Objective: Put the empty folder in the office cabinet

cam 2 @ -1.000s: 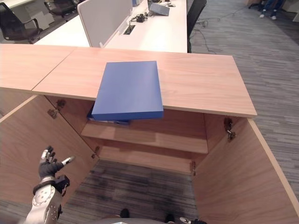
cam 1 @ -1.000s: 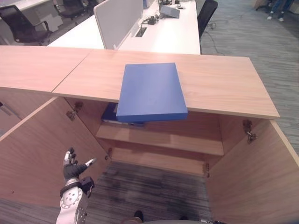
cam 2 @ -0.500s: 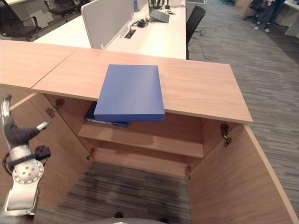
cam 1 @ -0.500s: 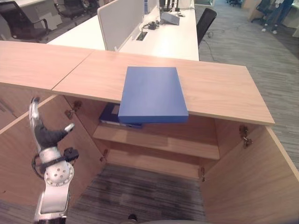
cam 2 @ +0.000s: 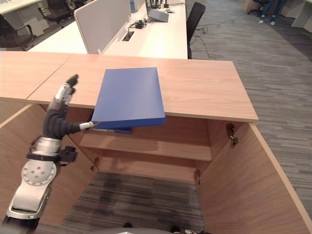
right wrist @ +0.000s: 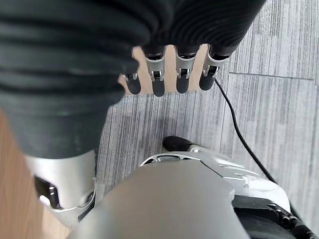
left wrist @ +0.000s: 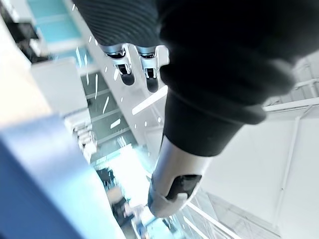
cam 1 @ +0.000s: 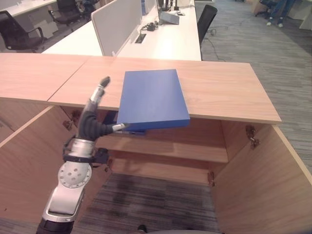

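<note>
Left eye view has the left hand raised beside the cabinet, fingers straight and spread upward, thumb stuck out sideways toward the folder. The thumb tip sits right at the folder's near left corner; whether it actually touches I cannot tell. The hand holds nothing.

The blue folder lies flat on the cabinet top, its long axis running from the near edge toward the desk behind, with its near end jutting out over the open compartment. Under that overhang another blue folder rests on the upper shelf. Both cabinet doors stand open.

The right hand hangs over the grey carpet, fingers loose and straight, gripping nothing.
</note>
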### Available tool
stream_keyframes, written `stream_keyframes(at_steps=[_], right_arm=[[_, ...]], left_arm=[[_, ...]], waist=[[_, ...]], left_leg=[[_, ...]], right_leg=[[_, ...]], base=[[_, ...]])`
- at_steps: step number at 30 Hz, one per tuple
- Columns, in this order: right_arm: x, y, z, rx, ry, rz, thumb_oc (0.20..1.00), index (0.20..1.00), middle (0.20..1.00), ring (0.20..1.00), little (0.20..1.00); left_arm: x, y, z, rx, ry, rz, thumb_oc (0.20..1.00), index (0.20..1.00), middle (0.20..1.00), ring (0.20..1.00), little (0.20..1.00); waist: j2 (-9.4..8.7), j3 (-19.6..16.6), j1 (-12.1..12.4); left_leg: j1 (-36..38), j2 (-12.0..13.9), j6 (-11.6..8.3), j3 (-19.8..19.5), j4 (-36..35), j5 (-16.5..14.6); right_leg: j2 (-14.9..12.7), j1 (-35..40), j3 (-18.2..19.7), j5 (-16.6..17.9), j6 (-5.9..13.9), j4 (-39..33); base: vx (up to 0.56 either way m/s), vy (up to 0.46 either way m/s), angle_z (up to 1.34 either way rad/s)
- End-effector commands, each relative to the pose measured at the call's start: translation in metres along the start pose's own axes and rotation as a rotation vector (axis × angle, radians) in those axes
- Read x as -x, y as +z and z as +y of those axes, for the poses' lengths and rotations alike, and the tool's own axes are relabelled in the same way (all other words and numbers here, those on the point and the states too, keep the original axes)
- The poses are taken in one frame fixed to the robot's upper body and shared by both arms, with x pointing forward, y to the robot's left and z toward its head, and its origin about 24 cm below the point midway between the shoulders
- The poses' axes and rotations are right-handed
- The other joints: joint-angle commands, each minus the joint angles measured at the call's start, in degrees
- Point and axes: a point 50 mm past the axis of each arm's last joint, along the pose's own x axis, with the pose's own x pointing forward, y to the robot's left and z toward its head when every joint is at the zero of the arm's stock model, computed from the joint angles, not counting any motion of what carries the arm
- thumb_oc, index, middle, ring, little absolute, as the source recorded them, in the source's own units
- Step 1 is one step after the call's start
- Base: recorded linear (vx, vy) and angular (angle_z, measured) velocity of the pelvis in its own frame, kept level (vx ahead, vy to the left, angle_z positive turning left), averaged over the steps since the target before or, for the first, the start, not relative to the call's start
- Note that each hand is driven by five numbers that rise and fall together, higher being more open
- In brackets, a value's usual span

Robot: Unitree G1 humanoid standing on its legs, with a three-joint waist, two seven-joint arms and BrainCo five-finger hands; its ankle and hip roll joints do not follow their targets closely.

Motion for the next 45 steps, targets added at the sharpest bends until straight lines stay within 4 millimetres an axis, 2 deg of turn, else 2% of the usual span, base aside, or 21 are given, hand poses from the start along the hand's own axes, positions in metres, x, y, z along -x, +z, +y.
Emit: stream_keyframes(at_steps=[1, 6, 14, 22, 31, 36, 45], right_arm=[[-0.001, 0.013, 0.007, 0.061, 0.010, -0.012, 1.000, 1.000, 1.000, 1.000, 1.000], [-0.001, 0.012, 0.011, 0.068, 0.009, -0.010, 1.000, 1.000, 1.000, 1.000, 1.000], [-0.001, 0.015, 0.011, 0.100, -0.017, -0.023, 1.000, 1.000, 1.000, 1.000, 1.000], [-0.001, 0.010, 0.008, 0.114, -0.037, -0.013, 1.000, 1.000, 1.000, 1.000, 1.000], [-0.001, 0.009, 0.008, 0.105, -0.040, -0.010, 1.000, 1.000, 1.000, 1.000, 1.000], [-0.001, 0.008, 0.007, 0.106, -0.041, -0.002, 1.000, 1.000, 1.000, 1.000, 1.000], [-0.001, 0.004, 0.008, 0.109, -0.039, 0.008, 1.000, 1.000, 1.000, 1.000, 1.000]], left_arm=[[-0.014, 0.029, -0.003, 0.040, -0.041, -0.160, 1.000, 1.000, 1.000, 1.000, 1.000], [-0.024, 0.018, -0.012, -0.074, -0.065, -0.138, 1.000, 1.000, 1.000, 1.000, 1.000], [-0.049, 0.012, -0.022, -0.411, -0.106, -0.206, 1.000, 1.000, 1.000, 1.000, 1.000], [-0.065, 0.004, -0.035, -0.709, -0.184, -0.289, 1.000, 1.000, 1.000, 1.000, 1.000], [-0.057, 0.000, -0.039, -0.752, -0.233, -0.289, 1.000, 1.000, 1.000, 1.000, 1.000], [-0.048, -0.013, -0.038, -0.759, -0.249, -0.220, 1.000, 1.000, 1.000, 1.000, 1.000], [-0.032, -0.019, -0.028, -0.672, -0.156, -0.129, 1.000, 1.000, 1.000, 1.000, 1.000]], waist=[[-3.64, -0.6, -0.4], [-3.94, -0.8, -0.8], [-4.07, -1.4, -2.0], [-3.75, -2.1, -3.0], [-3.54, -2.3, -2.9], [-3.54, -2.3, -2.7], [-3.76, -2.2, -2.2]], left_leg=[[1.0, -0.8, -0.18, 0.3, 0.2, -5.3], [1.1, -0.8, -0.21, 0.5, 0.2, -5.4], [1.6, -0.8, -0.26, 1.1, 0.2, -5.6], [1.8, -0.9, -0.23, 1.6, 0.2, -5.9], [2.0, -1.0, -0.16, 1.9, 0.2, -6.0], [2.0, -1.0, -0.12, 1.7, 0.2, -6.0], [2.0, -0.9, -0.17, 1.5, 0.2, -5.9]], right_leg=[[-2.7, 1.3, -0.9, 0.6, 4.32, 0.4], [-2.5, 1.3, -0.8, 0.5, 4.29, 0.4], [-2.4, 1.2, -0.1, 0.6, 4.31, 0.4], [-2.4, 1.2, 0.3, 0.5, 4.44, 0.4], [-2.5, 1.2, 0.3, 0.5, 4.49, 0.4], [-2.4, 1.4, 0.2, 0.4, 4.38, 0.4], [-2.4, 1.5, 0.1, 0.3, 4.20, 0.4]], base=[[0.00, 0.000, 0.00], [0.00, 0.000, 0.00], [0.00, 0.000, -0.02], [0.01, 0.001, -0.05], [0.00, 0.000, 0.00], [0.00, 0.000, 0.00], [0.00, 0.000, 0.00]])
